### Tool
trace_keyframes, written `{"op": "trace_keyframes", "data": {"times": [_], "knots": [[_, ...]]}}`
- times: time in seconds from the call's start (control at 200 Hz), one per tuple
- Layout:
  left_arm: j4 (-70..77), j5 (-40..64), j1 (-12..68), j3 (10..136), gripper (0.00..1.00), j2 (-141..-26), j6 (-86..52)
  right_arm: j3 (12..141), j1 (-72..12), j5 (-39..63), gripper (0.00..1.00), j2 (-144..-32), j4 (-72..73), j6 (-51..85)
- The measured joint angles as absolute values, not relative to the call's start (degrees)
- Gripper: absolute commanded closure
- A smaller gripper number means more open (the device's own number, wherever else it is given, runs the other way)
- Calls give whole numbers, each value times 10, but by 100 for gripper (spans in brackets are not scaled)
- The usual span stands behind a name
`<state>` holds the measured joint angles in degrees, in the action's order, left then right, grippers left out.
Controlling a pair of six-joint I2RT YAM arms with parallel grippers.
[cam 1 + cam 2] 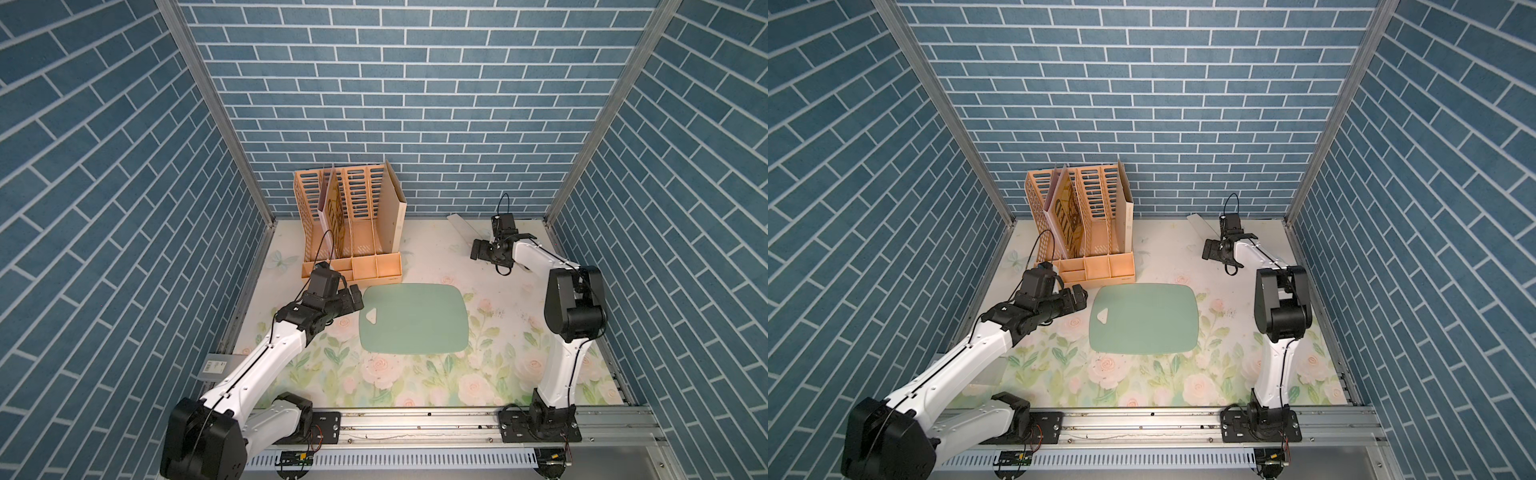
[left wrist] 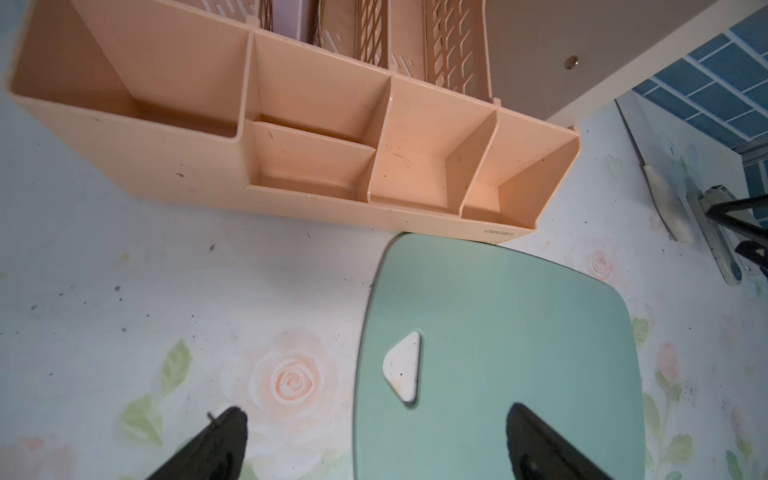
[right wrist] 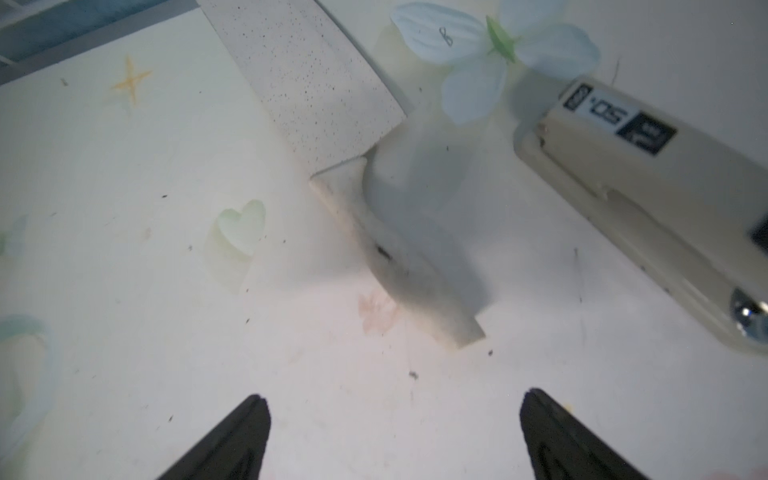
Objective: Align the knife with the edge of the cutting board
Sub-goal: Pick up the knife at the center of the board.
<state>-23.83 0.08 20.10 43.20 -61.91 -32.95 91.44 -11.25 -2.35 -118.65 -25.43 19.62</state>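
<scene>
Right wrist view: right gripper (image 3: 395,399), jaws wide, empty, faces knife (image 3: 316,83) beside stapler (image 3: 623,178) marked "50"; left gripper (image 2: 376,415) spread wide over cutting board (image 2: 519,311).

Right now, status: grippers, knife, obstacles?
Left gripper open over the cutting board, holed end. Right gripper open, empty, just short of the knife handle. Knife off the board, near back wall. Stapler close beside it, not touching.

1. The cutting board (image 1: 415,320) — mint green, with a white-rimmed triangle near one short edge.
2. The knife (image 3: 332,104) — off-white blade speckled with fine dark dots, cream handle.
3. The file organizer (image 1: 353,232): peach all over.
4. The stapler (image 3: 648,195): cream-white, with a black-and-white label.
5. The table cover (image 1: 415,382): pale, printed with pink roses and green leaves.
6. The walls (image 1: 415,104): blue brick pattern, light joints.
</scene>
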Motion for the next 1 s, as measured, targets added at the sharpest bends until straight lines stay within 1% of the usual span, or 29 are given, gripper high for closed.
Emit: {"op": "trace_keyframes", "data": {"times": [0.165,0.365,0.44,0.575,0.735,0.91,1.0], "knots": [[-249,-2,201,426,0,-585,-318,997,-112,-57,1,-1260,-294,142],[-249,-2,201,417,0,-564,-310,1046,-112,-63,3,-1313,-319,100],[-249,-4,201,416,0,-568,-309,1063,-112,-58,7,-1325,-326,91],[-248,-4,201,413,0,-575,-310,1103,-114,-44,17,-1346,-338,82],[-248,-7,201,413,0,-578,-309,1152,-123,-36,23,-1378,-357,77],[-248,-13,201,413,1,-586,-310,1196,-138,-35,35,-1407,-379,81],[-248,-15,201,413,0,-594,-310,1203,-145,-36,39,-1411,-383,83]]}}
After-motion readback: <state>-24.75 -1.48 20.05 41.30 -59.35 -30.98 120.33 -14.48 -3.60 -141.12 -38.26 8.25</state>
